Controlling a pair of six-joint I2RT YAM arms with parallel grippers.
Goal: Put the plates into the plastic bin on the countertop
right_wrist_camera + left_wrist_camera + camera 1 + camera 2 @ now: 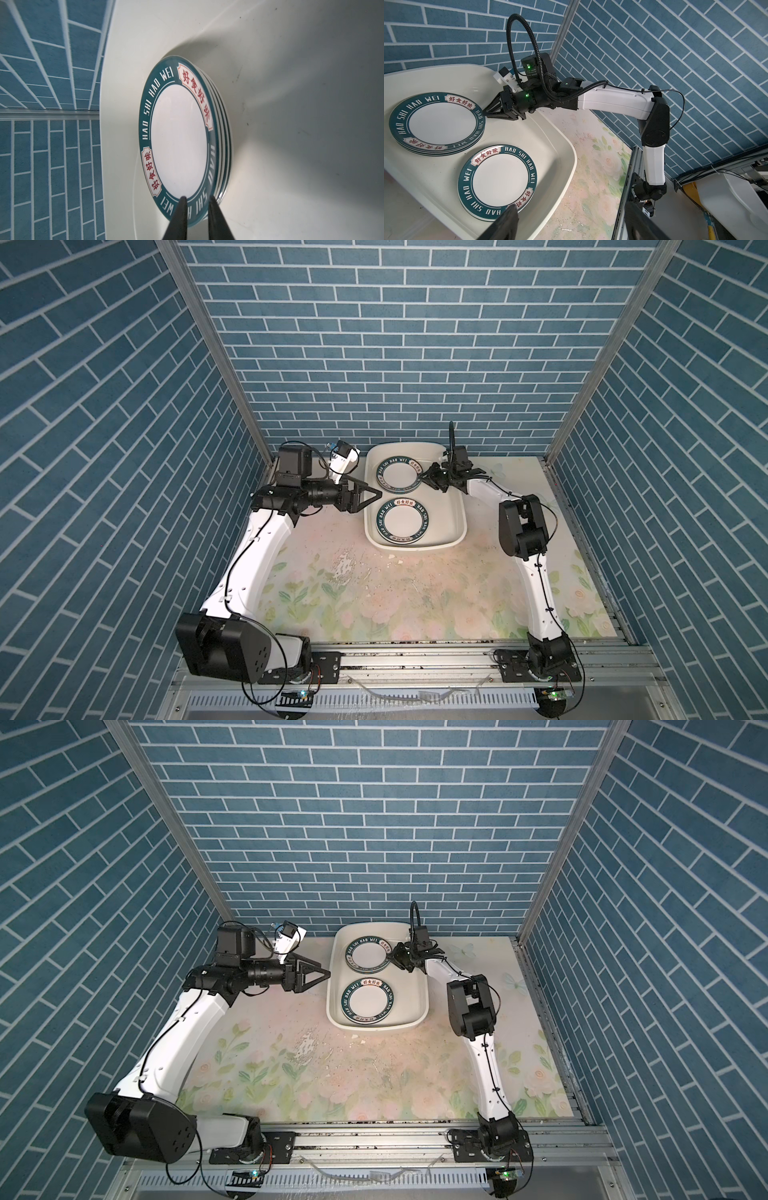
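The white plastic bin (453, 506) stands at the back of the flowered countertop (374, 597). All the plates in view are in it. A stack of teal-rimmed plates (399, 475) lies in its far half, another teal-rimmed stack (401, 519) in its near half. My right gripper (197, 199) reaches over the bin's right wall, its fingers slightly apart around the right rim of the far stack's top plate (178, 141). That plate lies flat on the stack. My left gripper (376, 495) hovers at the bin's left rim, jaws wide and empty.
Blue brick-pattern walls close in the back and both sides. Small white crumbs and scuffed patches (345, 564) mark the countertop in front of the bin. An aluminium rail (415, 651) with both arm bases runs along the front edge.
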